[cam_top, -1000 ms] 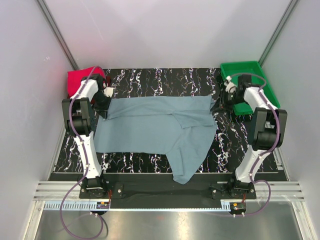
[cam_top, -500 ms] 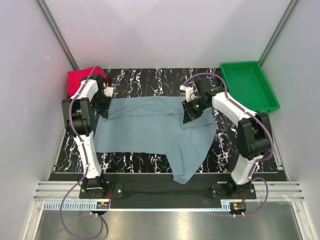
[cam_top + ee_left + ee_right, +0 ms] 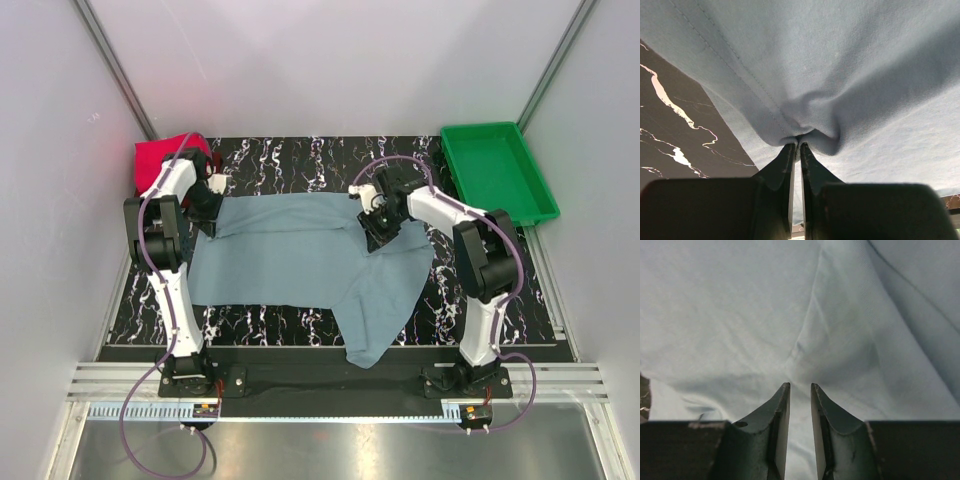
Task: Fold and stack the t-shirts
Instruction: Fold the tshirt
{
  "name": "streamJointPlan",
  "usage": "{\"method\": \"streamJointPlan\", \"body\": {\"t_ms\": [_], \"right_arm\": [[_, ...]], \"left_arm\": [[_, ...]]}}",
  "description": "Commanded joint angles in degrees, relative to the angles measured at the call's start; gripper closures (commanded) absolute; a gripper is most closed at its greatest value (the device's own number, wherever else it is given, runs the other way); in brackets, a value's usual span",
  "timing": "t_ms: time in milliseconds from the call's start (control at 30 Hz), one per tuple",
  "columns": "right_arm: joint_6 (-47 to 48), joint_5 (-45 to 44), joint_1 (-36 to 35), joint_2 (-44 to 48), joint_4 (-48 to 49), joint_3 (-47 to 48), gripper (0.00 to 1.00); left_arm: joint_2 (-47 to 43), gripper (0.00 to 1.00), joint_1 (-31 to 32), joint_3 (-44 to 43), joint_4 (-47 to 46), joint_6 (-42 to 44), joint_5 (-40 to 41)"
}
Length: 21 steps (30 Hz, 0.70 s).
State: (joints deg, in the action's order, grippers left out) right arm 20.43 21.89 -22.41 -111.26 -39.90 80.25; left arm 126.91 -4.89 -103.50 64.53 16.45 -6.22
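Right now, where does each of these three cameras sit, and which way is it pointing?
Top external: above and behind the robot, looking down at the table; shows left arm and right arm whole.
Left wrist: on the left arm, looking along the left gripper, shut on the grey-blue t-shirt.
Right wrist: on the right arm, looking past the right gripper, jaws slightly apart, onto the cloth.
Shared: all three show that t-shirt.
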Motion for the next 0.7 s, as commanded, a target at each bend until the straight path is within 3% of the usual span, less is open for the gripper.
{"method": "streamJointPlan", "body": {"t_ms": [0, 300, 533, 667], "right_arm": [[2.16, -2.55, -0.61, -2.28, 3.07, 2.9, 0.7], [3.13, -3.7, -1.32, -6.16, 4.13, 5.01, 0.67], [2.87, -4.05, -2.28, -6.42, 3.34, 5.27, 0.99], [2.43, -3.52, -2.55, -5.19, 2.55, 5.36, 1.0]], "left_arm": [[-2.46, 0.91, 0.23, -1.35, -0.55, -0.63, -1.43], [-2.11, 0.91, 0.23, -1.35, -0.46, -0.45, -1.16], [-1.67, 0.91, 0.23, -1.79, -0.55, -0.54, -1.34], [-1.67, 0.91, 0.14, -1.96, -0.37, -0.63, -1.52]]}}
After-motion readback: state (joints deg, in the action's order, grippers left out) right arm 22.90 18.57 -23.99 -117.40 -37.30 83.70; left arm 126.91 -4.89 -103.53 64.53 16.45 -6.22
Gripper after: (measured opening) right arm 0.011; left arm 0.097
